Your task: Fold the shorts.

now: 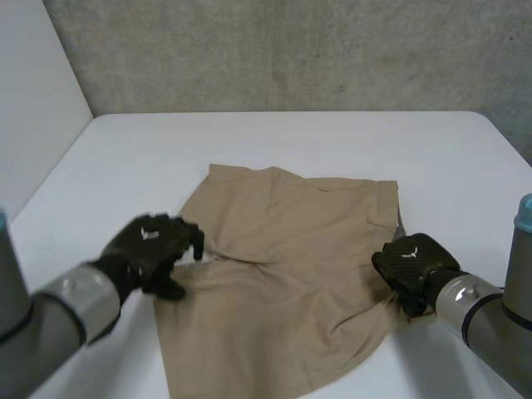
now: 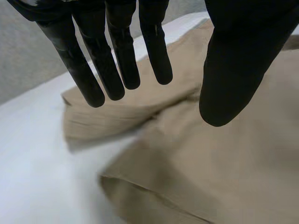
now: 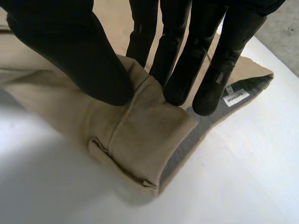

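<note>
The tan shorts (image 1: 291, 249) lie spread across the middle of the white table, with rumples near the front. My left hand (image 1: 151, 246) hovers at the shorts' left edge, by a leg hem. In the left wrist view that hand (image 2: 117, 56) is open, its straight fingers and thumb spread above the cloth (image 2: 210, 154) and holding nothing. My right hand (image 1: 411, 260) is at the shorts' right edge, on the waistband. There its thumb (image 3: 70, 46) and fingers pinch a raised fold of the waistband (image 3: 140, 135). The grey inner lining and a white label (image 3: 236, 98) show beside the fingertips.
The white table (image 1: 291, 137) reaches back to a grey concrete wall (image 1: 291, 50). A white panel (image 1: 33, 100) stands at the left. Bare tabletop surrounds the shorts on all sides.
</note>
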Motion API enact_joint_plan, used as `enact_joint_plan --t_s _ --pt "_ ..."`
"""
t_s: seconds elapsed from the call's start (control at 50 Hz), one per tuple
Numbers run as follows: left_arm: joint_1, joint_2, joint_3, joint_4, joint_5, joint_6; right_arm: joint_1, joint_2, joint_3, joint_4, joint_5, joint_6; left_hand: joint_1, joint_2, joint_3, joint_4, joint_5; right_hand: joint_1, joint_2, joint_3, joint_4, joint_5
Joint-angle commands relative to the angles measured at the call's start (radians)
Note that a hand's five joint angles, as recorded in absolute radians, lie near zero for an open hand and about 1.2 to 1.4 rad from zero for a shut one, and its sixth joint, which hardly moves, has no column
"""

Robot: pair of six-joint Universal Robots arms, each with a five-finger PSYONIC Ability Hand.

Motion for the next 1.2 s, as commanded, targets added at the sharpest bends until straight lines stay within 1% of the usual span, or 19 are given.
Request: enact_joint_plan --t_s 0.02,0.08,0.18,0.2,0.26,0.34,0.42,0.5,0.68,0.74,0.84,1.0,1.2 --pt "-0.108 0.108 -0.166 -0.009 -0.011 -0.092 0.012 0.002 -0.002 -0.017 0.004 0.042 0.089 0.1 0.093 0.1 0.103 0.433 0.22 0.204 0.205 0.23" --pt "-0.142 0.111 -0.195 -0.015 -0.022 -0.092 0.015 -0.006 0.001 -0.024 0.004 0.048 0.092 0.103 0.097 0.103 0.106 0.433 0.22 0.204 0.205 0.23" --pt "-0.226 0.137 -0.239 -0.013 -0.092 -0.094 0.018 -0.023 0.004 -0.03 0.004 0.05 0.089 0.1 0.094 0.1 0.103 0.433 0.22 0.204 0.205 0.23" --pt "-0.254 0.137 -0.247 -0.007 -0.12 -0.094 0.019 -0.026 0.004 -0.03 0.004 0.05 0.074 0.086 0.079 0.086 0.089 0.433 0.22 0.204 0.205 0.23" --pt "-0.295 0.125 -0.25 0.01 -0.173 -0.094 0.019 -0.038 0.007 -0.031 0.004 0.05 0.068 0.08 0.073 0.08 0.083 0.433 0.22 0.204 0.205 0.23" --pt "-0.334 0.109 -0.258 0.027 -0.216 -0.091 0.018 -0.052 0.01 -0.033 0.004 0.05 0.065 0.077 0.07 0.077 0.08 0.433 0.22 0.204 0.205 0.23" --pt "-0.369 0.08 -0.258 0.033 -0.236 -0.087 0.019 -0.063 0.013 -0.034 0.004 0.05 0.062 0.074 0.067 0.074 0.077 0.433 0.22 0.204 0.205 0.23" --pt "-0.392 0.062 -0.253 0.06 -0.238 -0.086 0.019 -0.072 0.017 -0.034 0.004 0.05 0.062 0.074 0.067 0.074 0.077 0.433 0.22 0.204 0.205 0.23" --pt "-0.397 -0.001 -0.239 0.105 -0.24 -0.084 0.021 -0.087 0.02 -0.034 0.004 0.05 0.056 0.068 0.061 0.068 0.071 0.433 0.22 0.204 0.205 0.23" --pt "-0.407 -0.036 -0.235 0.117 -0.253 -0.084 0.021 -0.089 0.02 -0.034 0.004 0.05 0.007 0.018 0.012 0.018 0.021 0.433 0.22 0.204 0.205 0.23" --pt "-0.424 -0.072 -0.226 0.133 -0.276 -0.084 0.019 -0.09 0.02 -0.034 0.004 0.05 0.006 0.018 0.011 0.018 0.021 0.433 0.22 0.204 0.205 0.23" --pt "-0.426 -0.092 -0.226 0.148 -0.29 -0.081 0.019 -0.09 0.021 -0.044 0.008 0.05 0.018 0.03 0.023 0.03 0.033 0.433 0.22 0.204 0.205 0.23" --pt "-0.424 -0.113 -0.229 0.156 -0.328 -0.043 0.019 -0.089 0.023 -0.045 0.026 0.05 0.021 0.033 0.026 0.033 0.036 0.433 0.22 0.204 0.205 0.23"
